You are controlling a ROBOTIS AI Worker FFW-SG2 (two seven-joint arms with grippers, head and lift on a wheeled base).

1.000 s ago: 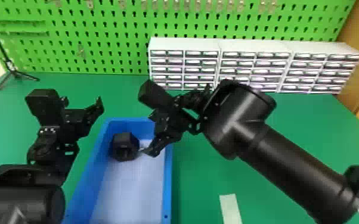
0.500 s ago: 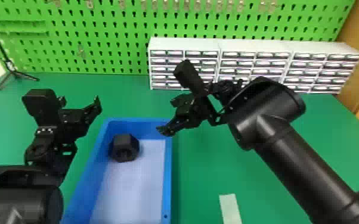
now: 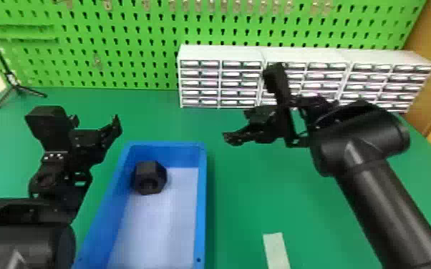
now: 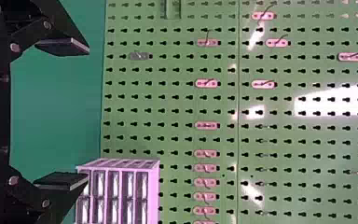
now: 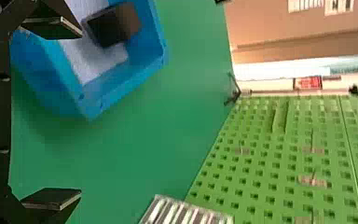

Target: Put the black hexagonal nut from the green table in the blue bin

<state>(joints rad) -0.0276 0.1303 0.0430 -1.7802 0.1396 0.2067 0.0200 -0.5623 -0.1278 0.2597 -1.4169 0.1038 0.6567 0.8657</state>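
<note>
While right fingers (image 3: 239, 138) stand spread, nut (image 3: 149, 177) well apart, inside blue bin (image 3: 201, 204)

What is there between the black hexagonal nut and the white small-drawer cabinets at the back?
The head view shows the far wall of the blue rectangular bin, then green table, between nut and cabinets.

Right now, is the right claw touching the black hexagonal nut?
Apart. The head view shows green table between the open right claw and the rim of the blue bin, with the black hexagonal nut inside the bin.
</note>
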